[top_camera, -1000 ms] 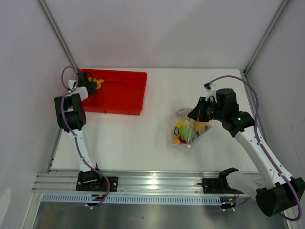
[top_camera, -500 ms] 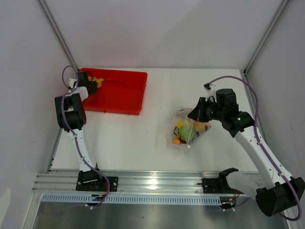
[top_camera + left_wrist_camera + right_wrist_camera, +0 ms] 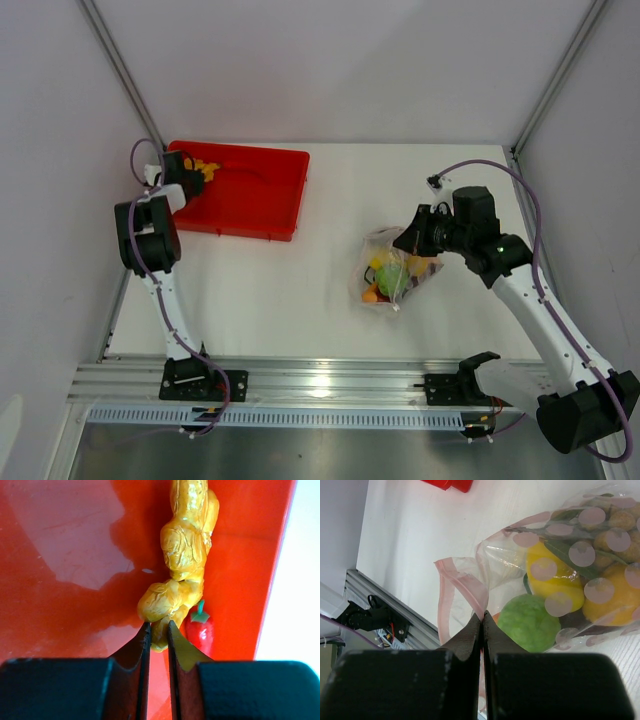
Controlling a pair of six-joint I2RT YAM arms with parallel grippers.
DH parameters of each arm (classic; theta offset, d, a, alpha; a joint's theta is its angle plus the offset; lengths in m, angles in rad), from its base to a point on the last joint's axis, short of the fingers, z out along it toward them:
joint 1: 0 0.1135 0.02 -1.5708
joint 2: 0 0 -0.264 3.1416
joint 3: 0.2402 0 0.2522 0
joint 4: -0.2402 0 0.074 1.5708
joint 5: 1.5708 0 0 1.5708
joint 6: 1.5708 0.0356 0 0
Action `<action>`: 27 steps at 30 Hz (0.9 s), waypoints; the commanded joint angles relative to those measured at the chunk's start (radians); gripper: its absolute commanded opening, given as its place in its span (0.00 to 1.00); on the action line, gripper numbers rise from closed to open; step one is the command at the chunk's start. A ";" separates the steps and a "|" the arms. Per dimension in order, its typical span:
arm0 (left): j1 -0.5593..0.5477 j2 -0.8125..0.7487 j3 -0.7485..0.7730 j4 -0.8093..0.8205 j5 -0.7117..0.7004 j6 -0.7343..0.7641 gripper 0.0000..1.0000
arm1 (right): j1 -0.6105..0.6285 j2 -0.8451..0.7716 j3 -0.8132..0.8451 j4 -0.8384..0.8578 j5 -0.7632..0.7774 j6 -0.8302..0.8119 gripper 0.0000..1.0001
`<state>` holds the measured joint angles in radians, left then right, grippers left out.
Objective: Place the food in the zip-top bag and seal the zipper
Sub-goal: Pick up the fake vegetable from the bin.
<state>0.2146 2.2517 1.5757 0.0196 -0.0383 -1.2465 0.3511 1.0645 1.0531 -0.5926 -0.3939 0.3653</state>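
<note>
Top external view: white counter (image 3: 300, 290), red tray (image 3: 262, 192) toward its far left corner.
Left tool (image 3: 159, 630): down inside the red tray at its left end; jaws nearly together, pinching the near tip of a yellow lumpy toy food (image 3: 187, 545).
Yellow lumpy toy food: long and knobbly, flat on the tray floor, stretching away from the left tool along one tray wall.
Small red fruit (image 3: 200, 631): green-topped, on the tray floor, just beside the lumpy piece, between it and the tray wall.
Bag (image 3: 388, 268): clear, crinkly, printed with pale dots; on the counter to the right of the red tray, nearer the arm bases, well apart from it.
Pink strip (image 3: 444, 605): along the bag's mouth, its two bands parted where the right wrist view shows them, mouth turned toward the arm-base edge.
Right tool (image 3: 482, 622): at the bag's side farthest from the red tray; jaws pressed fully together on a fold of the bag's plastic beside the pink strip.
Lime (image 3: 527, 622): inside the bag, closest to the right tool.
Lemon (image 3: 555, 580): inside, touching the lime.
Orange-yellow fruit (image 3: 607, 597): inside, deeper, beside the lemon.
Nut cluster (image 3: 615, 535): inside, at the bag's deep end.
Green leaves (image 3: 570, 555): inside, across the lemon's top.
</note>
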 commanded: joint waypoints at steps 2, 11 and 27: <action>0.002 -0.099 -0.088 0.100 0.028 0.021 0.01 | -0.003 -0.008 0.001 0.045 -0.008 0.004 0.00; -0.011 -0.377 -0.384 0.197 0.031 -0.021 0.00 | -0.003 -0.014 0.004 0.043 -0.023 0.018 0.00; -0.344 -1.084 -0.816 0.046 0.100 0.151 0.00 | 0.000 -0.015 0.107 -0.082 0.046 0.012 0.00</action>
<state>-0.0074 1.2984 0.8223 0.0986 0.0174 -1.1862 0.3511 1.0622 1.0809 -0.6426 -0.3870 0.3801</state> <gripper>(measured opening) 0.145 0.005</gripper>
